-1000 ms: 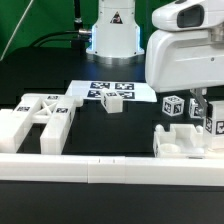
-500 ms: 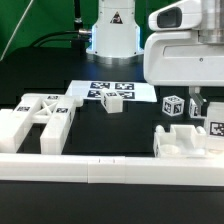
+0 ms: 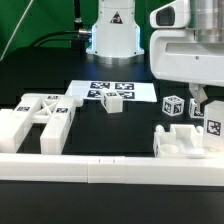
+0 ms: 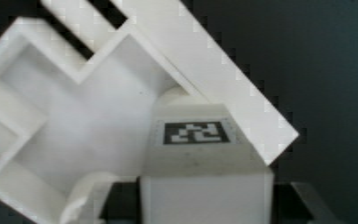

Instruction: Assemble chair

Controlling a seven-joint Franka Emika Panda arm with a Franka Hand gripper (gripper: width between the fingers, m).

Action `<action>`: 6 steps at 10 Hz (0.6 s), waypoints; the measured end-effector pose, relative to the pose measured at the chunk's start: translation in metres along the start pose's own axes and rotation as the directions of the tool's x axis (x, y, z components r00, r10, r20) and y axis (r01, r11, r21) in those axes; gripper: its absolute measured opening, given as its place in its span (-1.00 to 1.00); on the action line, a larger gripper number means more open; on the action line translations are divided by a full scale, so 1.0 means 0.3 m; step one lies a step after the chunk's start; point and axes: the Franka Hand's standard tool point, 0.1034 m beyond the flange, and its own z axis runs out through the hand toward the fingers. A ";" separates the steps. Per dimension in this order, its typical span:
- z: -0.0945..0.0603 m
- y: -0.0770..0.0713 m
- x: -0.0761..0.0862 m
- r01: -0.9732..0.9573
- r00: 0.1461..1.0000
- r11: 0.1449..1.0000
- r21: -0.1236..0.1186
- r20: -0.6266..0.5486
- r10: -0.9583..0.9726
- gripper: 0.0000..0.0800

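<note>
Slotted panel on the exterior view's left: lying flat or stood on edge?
Lying flat: the slotted panel rests broad face up on the black table, its cut-outs visible from above.

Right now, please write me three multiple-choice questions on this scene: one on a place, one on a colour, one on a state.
1. Where is the slotted panel?
A) exterior view's left
B) exterior view's right
C) middle, at the back

2. What colour is the table?
A) white
B) black
C) green

3. How is the small cube in the middle?
A) lifted
B) stacked on another cube
C) standing free

Answers: 1 A, it lies on that view's left side. 2 B, the bare surface is black. 3 C, nothing holds it.
</note>
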 end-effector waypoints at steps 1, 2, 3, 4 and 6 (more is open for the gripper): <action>0.002 -0.003 0.003 -0.092 0.996 0.996 0.005 0.004 0.092 -0.28; 0.003 -0.007 0.005 -0.158 0.987 0.987 0.011 0.003 0.158 -0.28; 0.003 -0.008 0.003 -0.202 0.979 0.979 0.011 0.003 0.202 -0.28; 0.004 -0.008 0.002 -0.202 0.979 0.979 0.011 0.003 0.202 -0.28; 0.005 -0.004 -0.004 -0.123 0.992 0.992 -0.005 0.006 0.123 0.33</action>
